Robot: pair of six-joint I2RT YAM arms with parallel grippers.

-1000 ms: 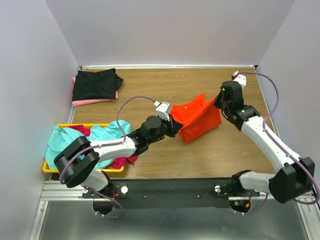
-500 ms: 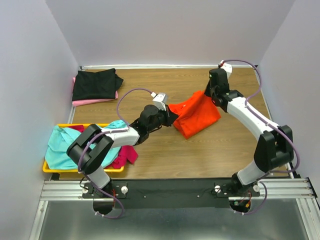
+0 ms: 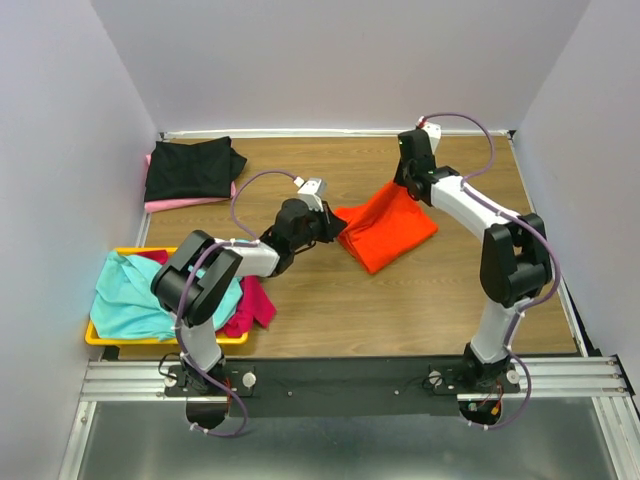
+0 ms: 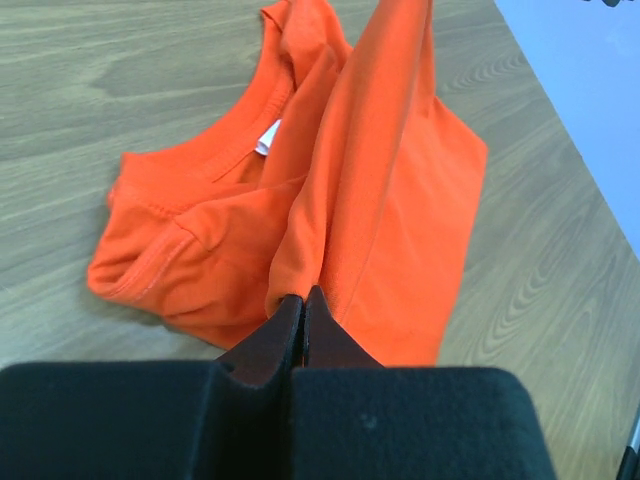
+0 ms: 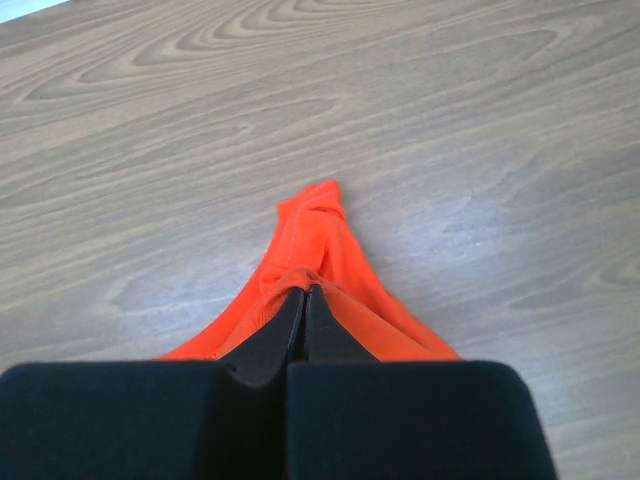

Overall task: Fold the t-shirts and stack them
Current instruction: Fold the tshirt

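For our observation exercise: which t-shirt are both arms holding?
The orange shirt, gripped at two ends; the black, pink, teal and magenta ones lie apart, unheld.

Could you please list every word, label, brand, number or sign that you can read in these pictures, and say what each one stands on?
No text can be read in any view.
The only label is a small white tag inside the collar of the orange t-shirt; it is too small and blurred to show any print.
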